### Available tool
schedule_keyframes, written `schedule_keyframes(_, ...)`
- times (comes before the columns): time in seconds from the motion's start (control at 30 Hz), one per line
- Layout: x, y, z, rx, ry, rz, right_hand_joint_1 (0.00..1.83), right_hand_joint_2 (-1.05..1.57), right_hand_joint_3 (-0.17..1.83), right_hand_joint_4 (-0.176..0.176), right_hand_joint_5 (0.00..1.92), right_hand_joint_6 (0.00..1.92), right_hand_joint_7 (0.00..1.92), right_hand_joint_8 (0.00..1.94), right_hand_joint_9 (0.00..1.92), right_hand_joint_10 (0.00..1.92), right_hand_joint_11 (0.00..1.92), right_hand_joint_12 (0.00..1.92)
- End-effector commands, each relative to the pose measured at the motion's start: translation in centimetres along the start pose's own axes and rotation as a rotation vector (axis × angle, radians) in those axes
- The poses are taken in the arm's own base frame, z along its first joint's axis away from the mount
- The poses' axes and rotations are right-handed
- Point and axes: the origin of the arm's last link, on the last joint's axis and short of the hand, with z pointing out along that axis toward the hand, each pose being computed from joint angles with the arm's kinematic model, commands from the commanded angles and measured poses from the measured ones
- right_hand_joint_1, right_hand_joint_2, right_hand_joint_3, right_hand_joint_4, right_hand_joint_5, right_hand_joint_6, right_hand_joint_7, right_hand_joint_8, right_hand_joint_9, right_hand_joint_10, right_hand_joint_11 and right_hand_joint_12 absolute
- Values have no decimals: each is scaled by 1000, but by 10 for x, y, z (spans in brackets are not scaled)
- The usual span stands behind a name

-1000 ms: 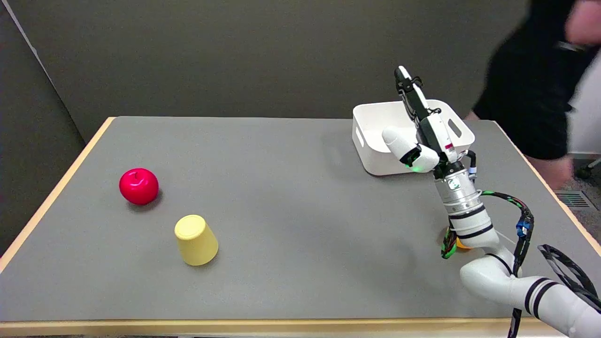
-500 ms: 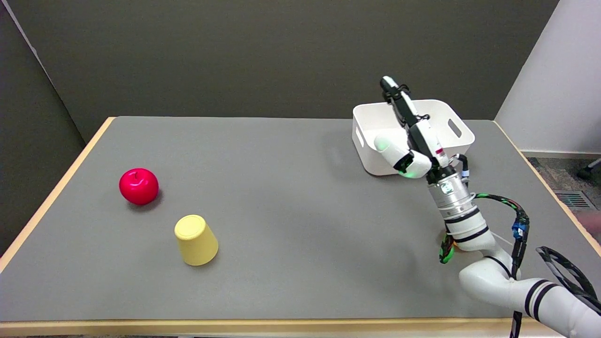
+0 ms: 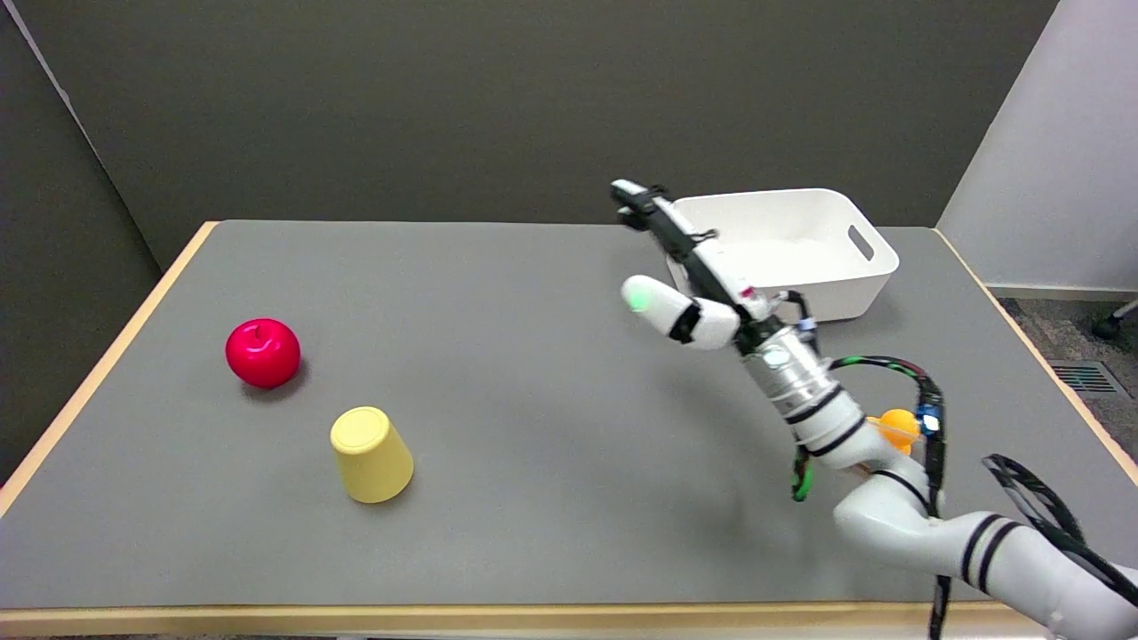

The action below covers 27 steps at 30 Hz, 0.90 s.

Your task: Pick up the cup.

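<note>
A pale yellow cup [image 3: 371, 454] stands upside down on the grey table [image 3: 533, 373], near the front left. My right hand [image 3: 689, 276] hangs in the air over the middle right of the table, well to the right of the cup and far from it. Its fingers are stretched out toward the upper left, the thumb spread apart below them, and nothing is in it.
A red apple [image 3: 262, 352] lies left of and behind the cup. A white bin [image 3: 782, 253] stands at the back right, just behind my hand. A small orange object [image 3: 894, 428] lies half hidden behind my forearm at the right.
My right hand has swung left, away from the bin and toward the table's middle, tilting lower. A person at the upper right a second ago has left the picture.
</note>
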Motion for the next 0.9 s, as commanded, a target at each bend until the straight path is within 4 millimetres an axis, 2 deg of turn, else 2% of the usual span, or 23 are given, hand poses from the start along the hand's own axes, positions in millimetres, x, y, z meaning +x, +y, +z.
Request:
schedule_keyframes(0.03,-105,-19,58,-68,-248,173,544,498,932,-146,69,247,68,17,47,-1,-1,432)
schedule_keyframes(0.2,-132,-16,64,-129,-304,196,547,486,927,-142,69,234,69,4,45,-1,-1,423)
schedule_keyframes(0.4,-153,-8,63,-206,-360,204,552,462,910,-134,67,199,65,-1,30,4,-1,406)
schedule_keyframes(0.5,-166,-10,63,-220,-379,219,356,548,890,-128,38,234,7,123,2,63,-1,379)
schedule_keyframes(0.57,-175,-12,64,-224,-393,234,323,610,779,-116,4,282,-1,135,-1,64,-1,349)
schedule_keyframes(0.67,-188,-15,66,-229,-417,244,320,615,777,-114,2,285,-1,139,-1,71,-1,366)
schedule_keyframes(0.9,-202,-16,65,-250,-437,262,311,598,805,-105,7,266,-1,140,-1,73,-1,401)
